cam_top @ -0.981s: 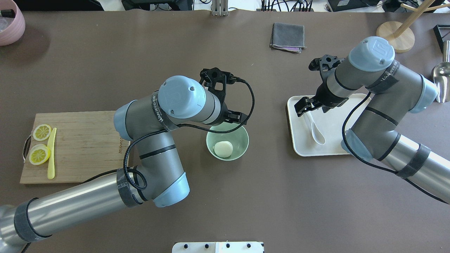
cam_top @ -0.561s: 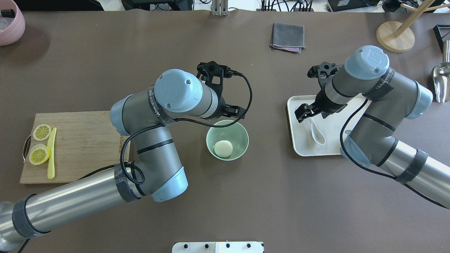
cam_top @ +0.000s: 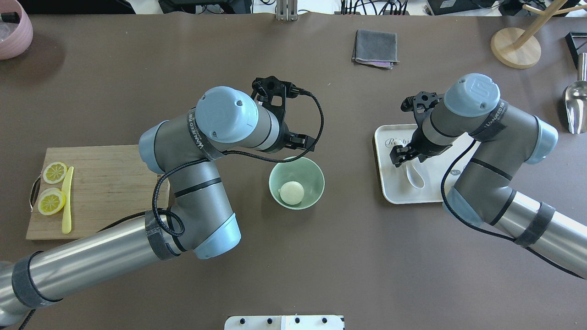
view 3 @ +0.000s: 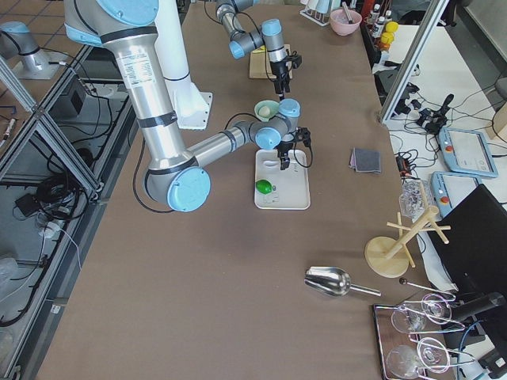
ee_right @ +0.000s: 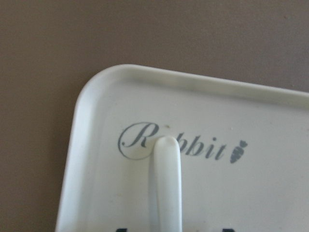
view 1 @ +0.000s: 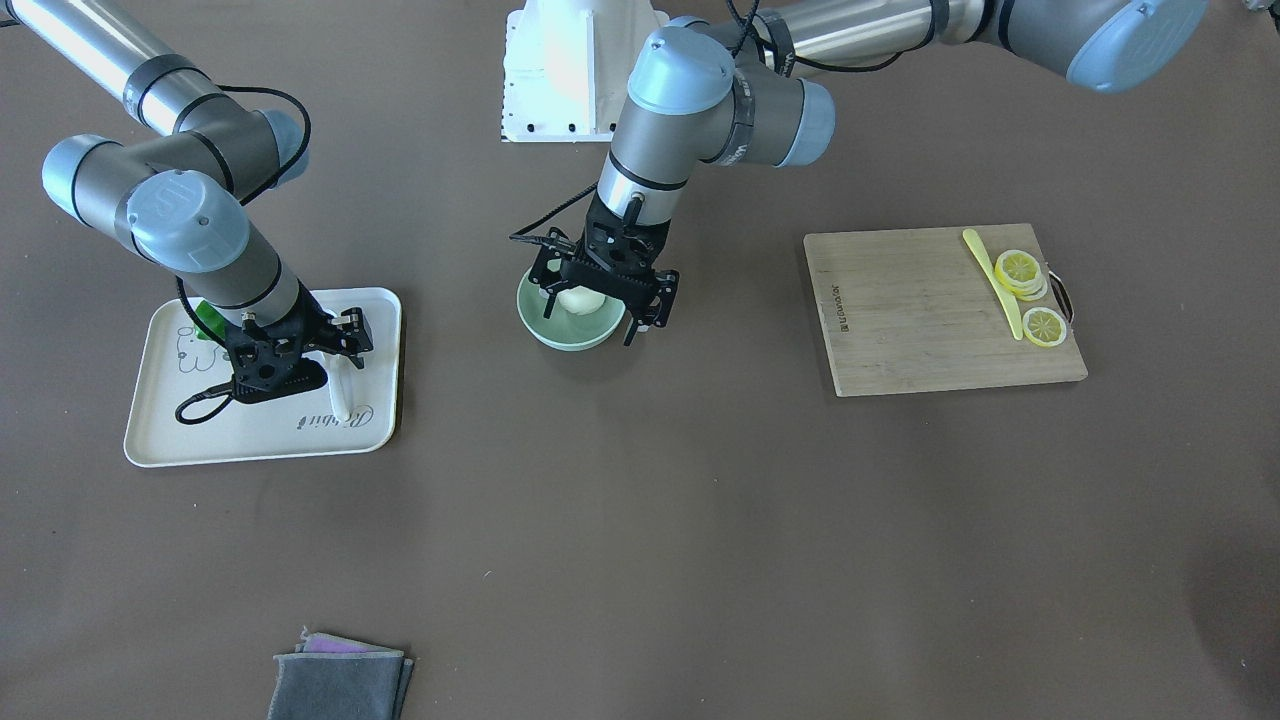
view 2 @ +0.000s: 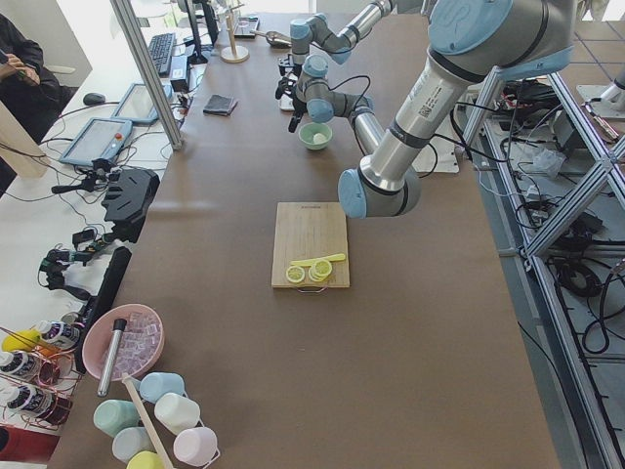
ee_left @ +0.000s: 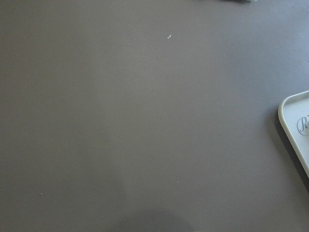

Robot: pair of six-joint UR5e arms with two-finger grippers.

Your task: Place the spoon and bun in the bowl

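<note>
R gripper (cam_top: pixel 403 156) low over tray (cam_top: pixel 390 185), jaws apart astride spoon (cam_top: pixel 415 176) handle, scoop end toward robot; bowl (cam_top: pixel 316 176) w/ bun (cam_top: pixel 291 193) lies well to its L

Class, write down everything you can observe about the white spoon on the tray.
The spoon is glossy white and looks ceramic, with a deep oval scoop and a short, thick handle. It lies flat on the pale tray, not in the bowl. Its scoop points toward the robot, and the rounded end of its handle lies over the word printed near the tray's far corner. The right gripper hangs over the handle with a finger on either side. They do not touch it yet.
</note>
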